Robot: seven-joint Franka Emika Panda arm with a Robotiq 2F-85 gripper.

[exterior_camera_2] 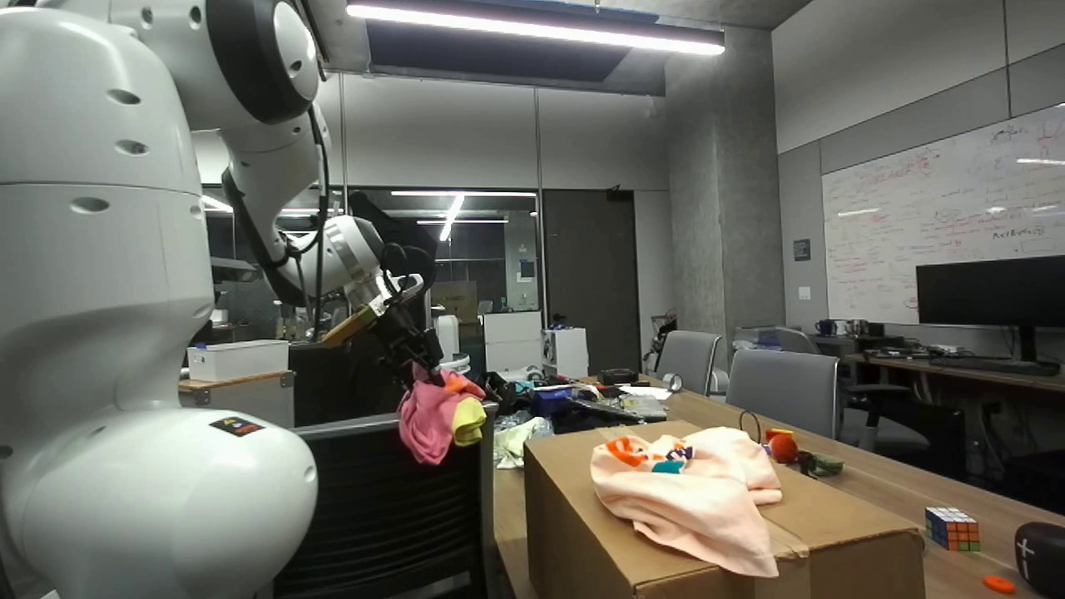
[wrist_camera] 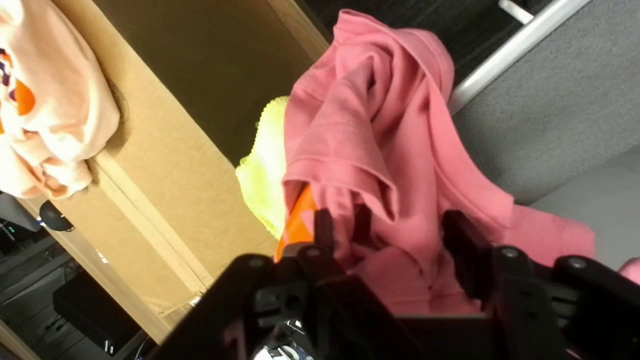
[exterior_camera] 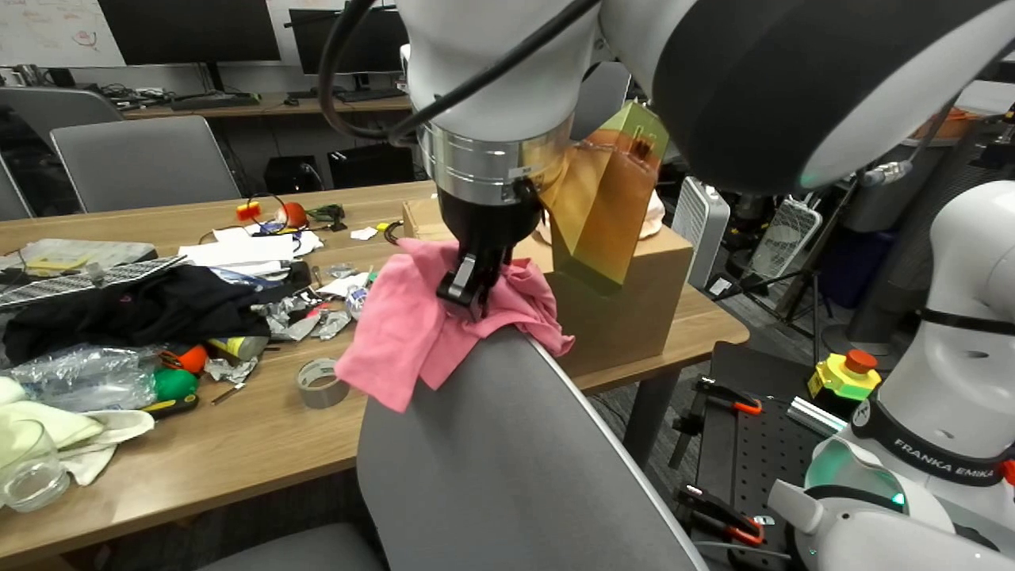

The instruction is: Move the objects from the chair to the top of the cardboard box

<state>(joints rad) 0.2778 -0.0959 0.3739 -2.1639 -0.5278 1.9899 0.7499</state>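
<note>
A pink cloth with yellow and orange parts lies draped over the top of the grey chair's back (exterior_camera: pixel 492 468). The cloth shows in both exterior views (exterior_camera: pixel 400 333) (exterior_camera_2: pixel 426 420) and in the wrist view (wrist_camera: pixel 370 130). My gripper (exterior_camera: pixel 469 297) points down into the cloth at the chair's top edge. In the wrist view its fingers (wrist_camera: pixel 392 240) stand apart, with pink folds between them; it is open. The cardboard box (exterior_camera_2: pixel 832 520) stands on the table beside the chair. A peach cloth with coloured patches (exterior_camera_2: pixel 691 507) lies on top of the box.
The wooden table (exterior_camera: pixel 262 444) bears a tape roll (exterior_camera: pixel 321 383), black cloth (exterior_camera: pixel 158 309), plastic bags and a glass (exterior_camera: pixel 33 472). A Rubik's cube (exterior_camera_2: pixel 953 530) and a black speaker (exterior_camera_2: pixel 1040 557) lie beyond the box. The box stands close to the chair back.
</note>
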